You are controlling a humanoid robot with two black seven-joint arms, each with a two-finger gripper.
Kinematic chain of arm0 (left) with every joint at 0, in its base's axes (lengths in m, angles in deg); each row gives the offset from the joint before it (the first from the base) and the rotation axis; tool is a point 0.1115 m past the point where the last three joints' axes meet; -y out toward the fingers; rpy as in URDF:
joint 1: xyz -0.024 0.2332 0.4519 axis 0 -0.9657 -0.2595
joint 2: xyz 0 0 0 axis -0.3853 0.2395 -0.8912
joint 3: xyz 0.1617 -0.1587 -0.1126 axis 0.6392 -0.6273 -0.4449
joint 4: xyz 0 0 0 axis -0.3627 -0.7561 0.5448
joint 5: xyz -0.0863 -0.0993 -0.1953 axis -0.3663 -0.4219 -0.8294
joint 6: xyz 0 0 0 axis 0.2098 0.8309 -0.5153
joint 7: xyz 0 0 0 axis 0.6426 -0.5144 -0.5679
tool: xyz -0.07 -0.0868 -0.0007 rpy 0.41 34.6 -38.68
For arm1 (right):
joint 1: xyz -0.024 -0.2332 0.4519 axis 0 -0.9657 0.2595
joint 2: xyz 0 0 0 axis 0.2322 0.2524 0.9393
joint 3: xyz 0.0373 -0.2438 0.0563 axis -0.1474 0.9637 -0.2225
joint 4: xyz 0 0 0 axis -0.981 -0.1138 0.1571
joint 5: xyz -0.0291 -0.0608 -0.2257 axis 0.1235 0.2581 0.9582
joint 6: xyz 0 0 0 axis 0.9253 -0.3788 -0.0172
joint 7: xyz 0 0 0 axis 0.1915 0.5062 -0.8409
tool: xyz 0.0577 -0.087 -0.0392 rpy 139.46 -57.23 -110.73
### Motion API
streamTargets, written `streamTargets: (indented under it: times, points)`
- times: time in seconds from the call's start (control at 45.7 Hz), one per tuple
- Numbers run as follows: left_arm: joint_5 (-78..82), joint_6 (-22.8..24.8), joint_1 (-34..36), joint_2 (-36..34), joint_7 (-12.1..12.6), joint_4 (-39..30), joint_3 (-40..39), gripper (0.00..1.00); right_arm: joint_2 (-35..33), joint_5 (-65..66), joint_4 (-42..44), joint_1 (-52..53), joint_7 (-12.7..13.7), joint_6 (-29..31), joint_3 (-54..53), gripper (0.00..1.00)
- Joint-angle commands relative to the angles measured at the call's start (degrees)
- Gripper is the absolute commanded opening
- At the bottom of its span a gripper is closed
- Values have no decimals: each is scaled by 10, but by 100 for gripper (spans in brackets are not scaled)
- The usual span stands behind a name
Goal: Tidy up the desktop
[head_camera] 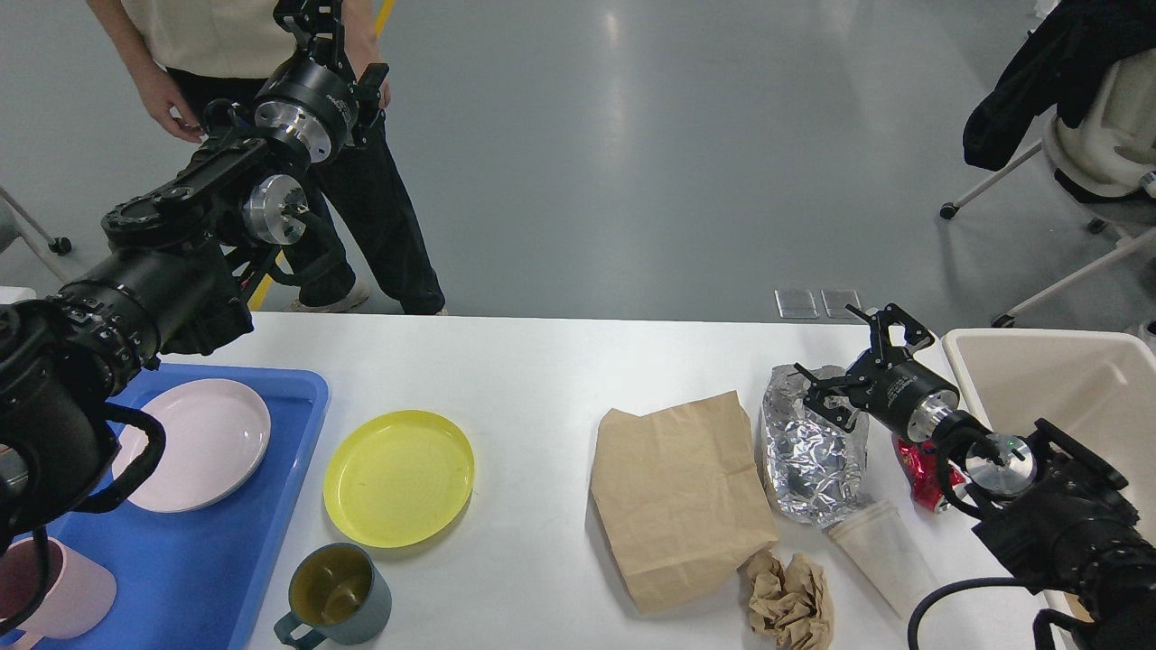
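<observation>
Nearest me, crumpled brown paper wads sit at the white counter's near edge, while my right hand hovers wide open, empty, over the crinkled silver foil bag beside the cream plastic bin.

Two black arms, one raised high, one reaching low.

The left arm comes in from the left edge and bends upward, its gripper at the top of the view, fingers not distinguishable. The right arm enters from the lower right corner, its gripper low, with fingers spread apart.
</observation>
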Motion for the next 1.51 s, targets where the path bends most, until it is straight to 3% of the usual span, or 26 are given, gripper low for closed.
streamTargets:
  times: [0.0,0.416,0.635,0.963,1.073,1.139,1.204,1.336,1.445,1.489]
  points:
    - [-1,-1,-2,0,1,0,3,97,-1,0,0,0,0,0,0,100]
    - [-1,-6,1,6,7,2,6,97,0,0,0,0,0,0,0,100]
    - [0,3,11,-41,7,0,2,97,0,0,0,0,0,0,0,100]
    - [-4,8,-7,-40,9,0,-5,97,0,0,0,1,1,0,0,100]
    - [-5,7,0,-44,25,0,2,97,0,0,0,1,0,0,0,100]
    - [-3,8,5,-46,57,-1,10,97,0,0,0,0,0,0,0,100]
    - [-3,8,16,-46,115,0,32,97,0,0,0,1,0,0,0,100]
    - [-3,18,50,-47,299,0,127,97,0,0,0,0,0,0,0,100]
    - [-3,75,66,-54,465,0,203,97,0,0,0,1,0,0,0,100]
    - [-2,101,73,-55,508,0,215,97,0,0,0,0,0,0,0,100]
